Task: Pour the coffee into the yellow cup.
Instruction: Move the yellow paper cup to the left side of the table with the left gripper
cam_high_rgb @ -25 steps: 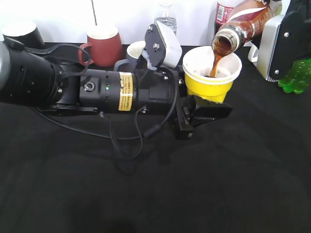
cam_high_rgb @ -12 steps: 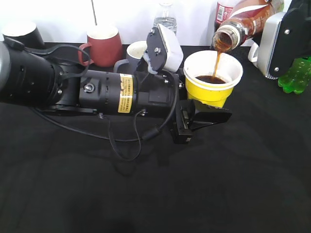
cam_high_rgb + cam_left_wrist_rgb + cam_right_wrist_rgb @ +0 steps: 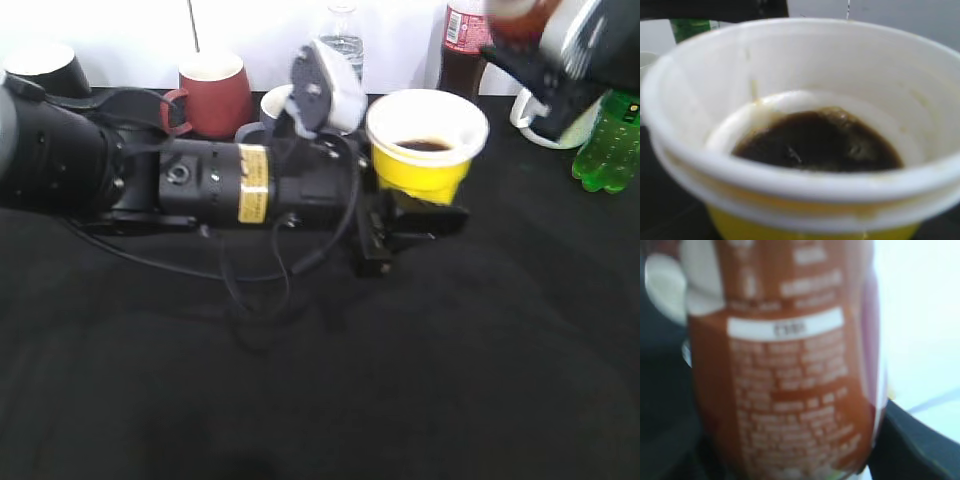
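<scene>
The yellow cup (image 3: 427,150) sits upper centre-right of the exterior view, upright, mouth up, long axis vertical. The left gripper (image 3: 415,215) is pressed against its lower wall from the left; the cup appears held, though the fingers are largely hidden beneath it. In the left wrist view the cup (image 3: 790,200) fills the frame, with dark coffee (image 3: 815,142) pooled at the bottom and well below the rim.

The coffee bottle (image 3: 520,15) is at the top right edge of the exterior view, blurred, with no stream visible. Its orientation there cannot be told. In the right wrist view the bottle (image 3: 785,365) fills the frame, long axis running top to bottom. The right gripper appears to hold it, but its fingers are not distinguishable.

Judged step — ending the pour. Keep the cup level and stationary; bring the bottle fully upright before carrying it sideways, so drips fall inside the rim.
</scene>
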